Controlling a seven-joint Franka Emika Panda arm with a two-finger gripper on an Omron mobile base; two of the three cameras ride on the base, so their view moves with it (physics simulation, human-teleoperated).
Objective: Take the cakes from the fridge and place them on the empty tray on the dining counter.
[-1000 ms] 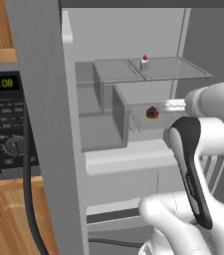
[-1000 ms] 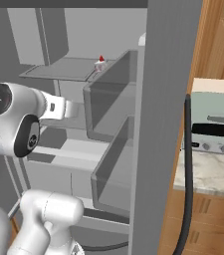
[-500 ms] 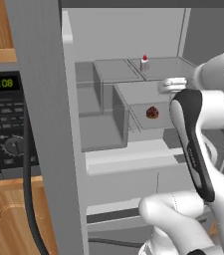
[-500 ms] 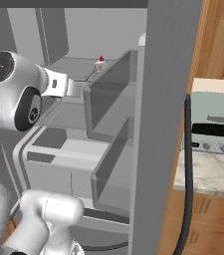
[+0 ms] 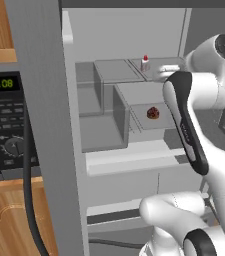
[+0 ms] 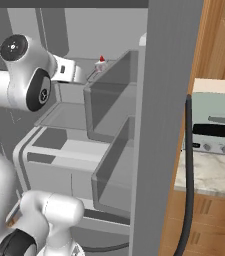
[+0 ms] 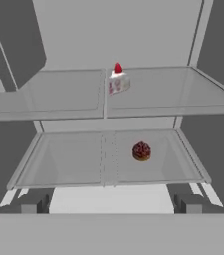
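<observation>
Microwave clock [image 5: 2, 83] reads 12:08; jaws spread wide, nothing pinched, facing fridge [image 7: 108, 30] w/ cakes [image 7: 141, 151].

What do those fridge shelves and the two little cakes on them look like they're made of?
The shelves look like clear glass or plastic: you can see through them, with pale edges. The white slice seems soft and frosted, matte, with a glossy red strawberry on top. The dark round cake looks like chocolate sponge with reddish speckles. All rendered, so this is a guess.
</observation>
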